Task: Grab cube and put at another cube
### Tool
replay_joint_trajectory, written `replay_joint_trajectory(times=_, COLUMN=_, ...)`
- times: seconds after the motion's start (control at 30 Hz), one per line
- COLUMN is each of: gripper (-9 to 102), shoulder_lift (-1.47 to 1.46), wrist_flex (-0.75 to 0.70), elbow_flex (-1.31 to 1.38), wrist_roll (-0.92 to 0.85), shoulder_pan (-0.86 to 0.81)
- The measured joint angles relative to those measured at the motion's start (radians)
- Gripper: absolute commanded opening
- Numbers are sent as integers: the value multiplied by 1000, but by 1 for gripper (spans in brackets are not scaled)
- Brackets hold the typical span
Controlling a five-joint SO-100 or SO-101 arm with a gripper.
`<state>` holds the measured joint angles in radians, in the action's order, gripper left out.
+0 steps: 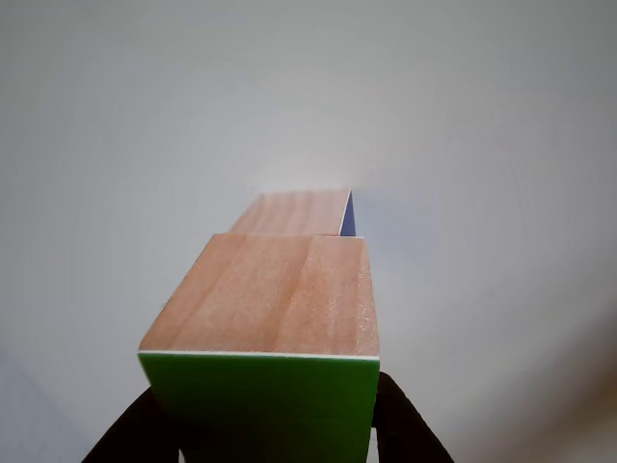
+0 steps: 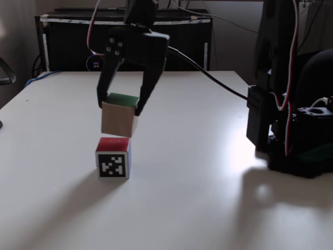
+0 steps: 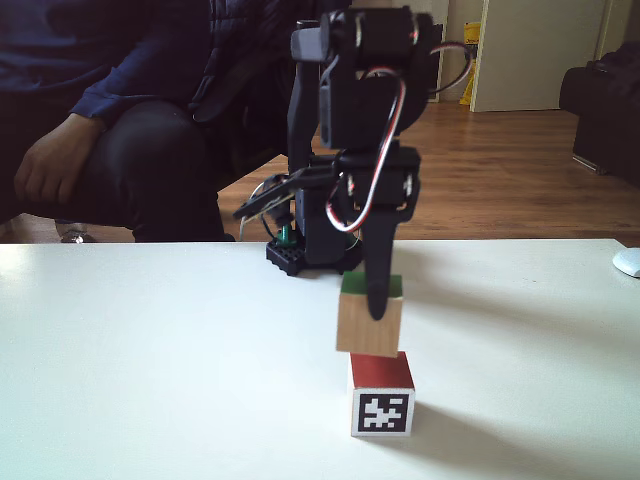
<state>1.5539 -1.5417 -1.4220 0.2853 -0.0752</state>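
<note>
Black fingers [image 2: 121, 107] clamp the green-topped wooden cube [image 2: 119, 119] by its upper sides, holding it just above the marker cube [image 2: 113, 159], offset slightly to the right in a fixed view. The marker cube, red face up, rests on the white bench [image 2: 197, 198]. A seated person [image 3: 110, 110] is behind the bench.

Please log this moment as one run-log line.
hand: shut on cube | cube: held above marker cube, slightly offset | contact: cannot tell | release: not yet

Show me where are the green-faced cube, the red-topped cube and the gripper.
green-faced cube [image 2: 118, 120]: a fixed view, light-wood front face.
red-topped cube [image 2: 113, 165]: a fixed view, black-and-white marker face.
gripper [image 2: 120, 110]: a fixed view, midway between fingertips.
</note>
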Motion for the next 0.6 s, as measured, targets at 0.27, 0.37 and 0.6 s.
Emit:
replay_joint_trajectory(times=0.27, gripper=10, shoulder_lift=-29, wrist_flex=14, elbow_flex=12, wrist_roll=-2, shoulder_pan=-14)
replay_joint_trajectory(times=0.37, gripper=11, shoulder_lift=-48, wrist_flex=15, elbow_flex=20, wrist_roll=9, shoulder_pan=-11)
replay_joint_trajectory(times=0.6, gripper=11, shoulder_lift=-69, wrist_flex=25, elbow_flex=25, wrist_roll=28, shoulder_pan=18)
